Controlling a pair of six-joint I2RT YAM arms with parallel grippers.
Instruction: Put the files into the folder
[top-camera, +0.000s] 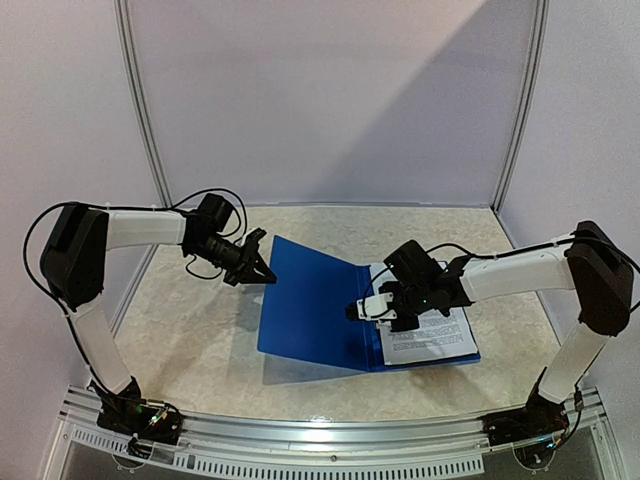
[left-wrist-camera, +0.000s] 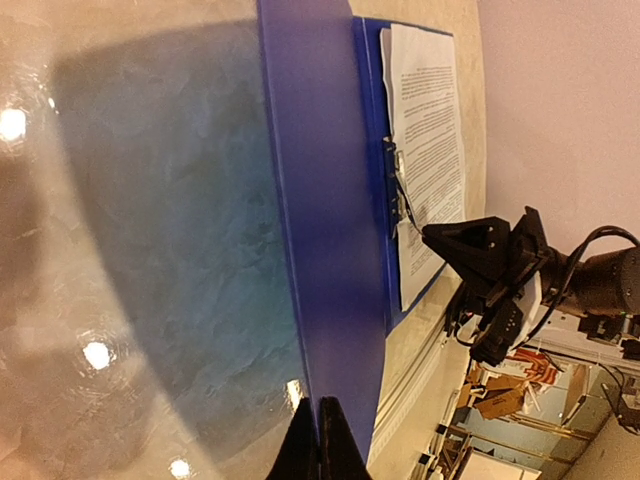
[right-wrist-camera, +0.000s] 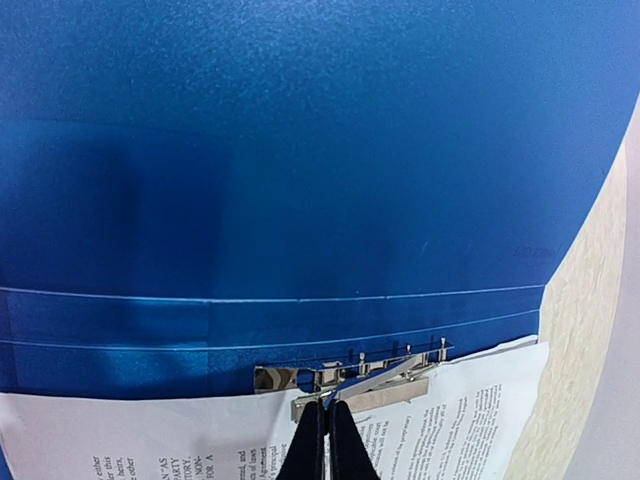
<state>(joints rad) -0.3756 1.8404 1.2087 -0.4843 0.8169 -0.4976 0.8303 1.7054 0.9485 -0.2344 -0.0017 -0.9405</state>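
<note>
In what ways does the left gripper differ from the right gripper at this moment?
The left gripper pinches the raised cover edge of the glossy dark-blue plastic folder; the right gripper sits at the metal spine clip. The left hangs beside bare blue plastic, the right above the white printed paper sheets. Both are shut.

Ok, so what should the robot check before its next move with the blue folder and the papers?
1. Folder open: ok, its cover stands raised.
2. Left gripper holding the cover's edge: ok, shut on it.
3. Files lying on the folder's inner right half: ok.
4. Right gripper at the metal clip: ok, its shut tips are at the clip's lever.
5. Clip pressed down on the files: cannot tell.
6. Both sheets there: cannot tell, only the top one shows.
</note>
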